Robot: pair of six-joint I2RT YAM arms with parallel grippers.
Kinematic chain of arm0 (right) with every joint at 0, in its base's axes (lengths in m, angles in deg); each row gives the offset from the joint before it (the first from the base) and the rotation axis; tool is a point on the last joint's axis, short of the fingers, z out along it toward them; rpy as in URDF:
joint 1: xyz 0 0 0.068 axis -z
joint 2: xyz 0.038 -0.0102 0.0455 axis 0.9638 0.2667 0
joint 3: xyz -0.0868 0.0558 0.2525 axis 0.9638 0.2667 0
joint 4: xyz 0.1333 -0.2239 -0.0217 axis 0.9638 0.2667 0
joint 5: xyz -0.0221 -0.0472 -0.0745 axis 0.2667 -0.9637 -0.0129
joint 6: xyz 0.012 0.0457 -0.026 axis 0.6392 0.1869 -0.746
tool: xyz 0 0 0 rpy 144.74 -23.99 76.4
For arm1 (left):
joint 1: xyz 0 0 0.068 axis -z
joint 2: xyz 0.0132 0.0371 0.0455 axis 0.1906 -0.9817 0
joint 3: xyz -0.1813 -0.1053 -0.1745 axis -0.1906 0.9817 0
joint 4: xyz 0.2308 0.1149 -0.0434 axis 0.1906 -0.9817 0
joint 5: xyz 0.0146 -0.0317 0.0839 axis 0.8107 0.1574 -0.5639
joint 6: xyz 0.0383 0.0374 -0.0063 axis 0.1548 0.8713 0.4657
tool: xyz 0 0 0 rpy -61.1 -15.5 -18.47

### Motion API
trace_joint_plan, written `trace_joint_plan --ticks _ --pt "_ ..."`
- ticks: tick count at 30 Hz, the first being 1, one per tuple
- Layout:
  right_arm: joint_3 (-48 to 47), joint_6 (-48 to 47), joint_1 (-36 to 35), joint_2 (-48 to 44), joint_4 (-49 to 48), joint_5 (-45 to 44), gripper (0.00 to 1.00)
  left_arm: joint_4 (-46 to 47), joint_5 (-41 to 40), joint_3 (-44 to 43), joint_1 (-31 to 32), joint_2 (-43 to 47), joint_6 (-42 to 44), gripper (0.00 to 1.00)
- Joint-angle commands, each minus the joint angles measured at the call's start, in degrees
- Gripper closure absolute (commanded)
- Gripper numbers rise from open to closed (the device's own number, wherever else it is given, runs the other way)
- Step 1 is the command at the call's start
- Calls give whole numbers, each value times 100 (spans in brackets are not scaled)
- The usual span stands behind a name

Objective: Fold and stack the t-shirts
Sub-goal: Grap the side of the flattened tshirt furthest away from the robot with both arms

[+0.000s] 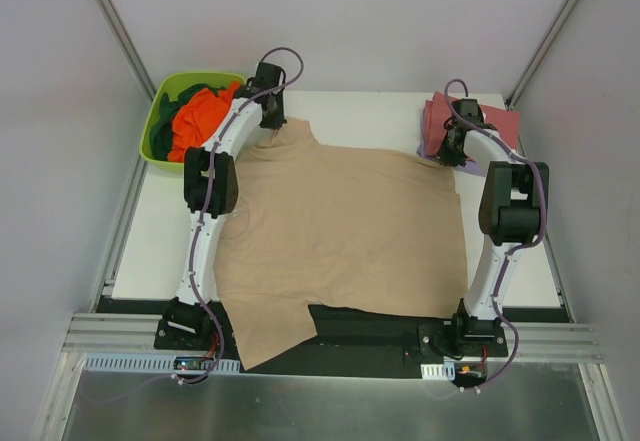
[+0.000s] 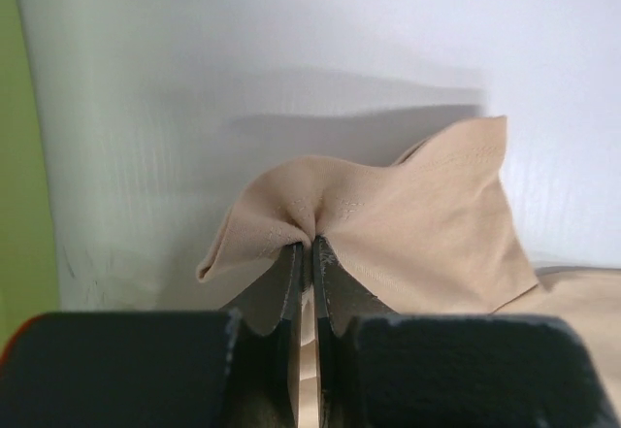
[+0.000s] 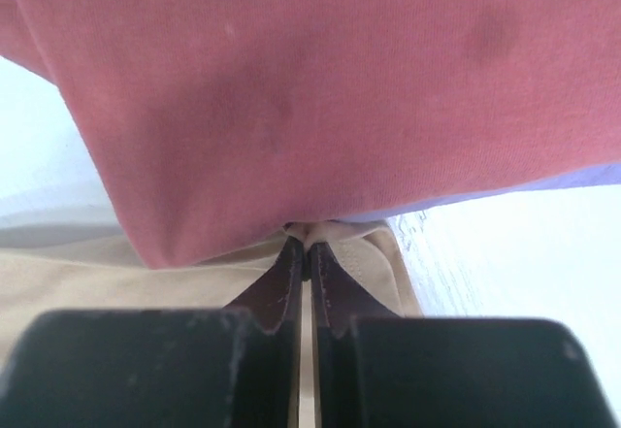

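Where it is pinched, the tan t-shirt [image 1: 340, 231] puckers.

walls [image 1: 330, 21] plain white | table [image 1: 150, 251] white top | rails [image 1: 110, 336] aluminium | floor [image 1: 320, 411] grey metal

Count: tan shirt [image 1: 340, 231] 1; red shirt [image 1: 500, 119] 1; lavender shirt [image 3: 543, 193] 1; orange shirt [image 1: 195, 116] 1; green shirt [image 1: 188, 91] at least 1, bunched. Tub [image 1: 152, 131] 1. Arms 2: left arm [image 1: 205, 231], right arm [image 1: 500, 251].
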Motion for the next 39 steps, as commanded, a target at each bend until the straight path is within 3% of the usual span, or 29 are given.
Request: trace_joint_plan --ticks 1,6,10,24,29,39 --pt "87 -252 -1 -468 -478 68 100 382 295 -293 -132 584 237 100" --pt "624 -489 7 -1004 -874 543 100 627 831 190 -132 1014 404 100" --pt "818 -674 -10 -1321 -1016 631 100 882 815 279 -132 1181 536 100" --pt "54 -1008 -2 -1101 -822 376 100 1287 735 -345 -141 856 852 100" --pt "316 -1026 -2 -1400 -787 613 100 1313 1314 496 -88 1417 844 100" --pt "1555 -929 -10 -2278 -857 1141 100 1832 1298 3212 281 3123 1020 100"
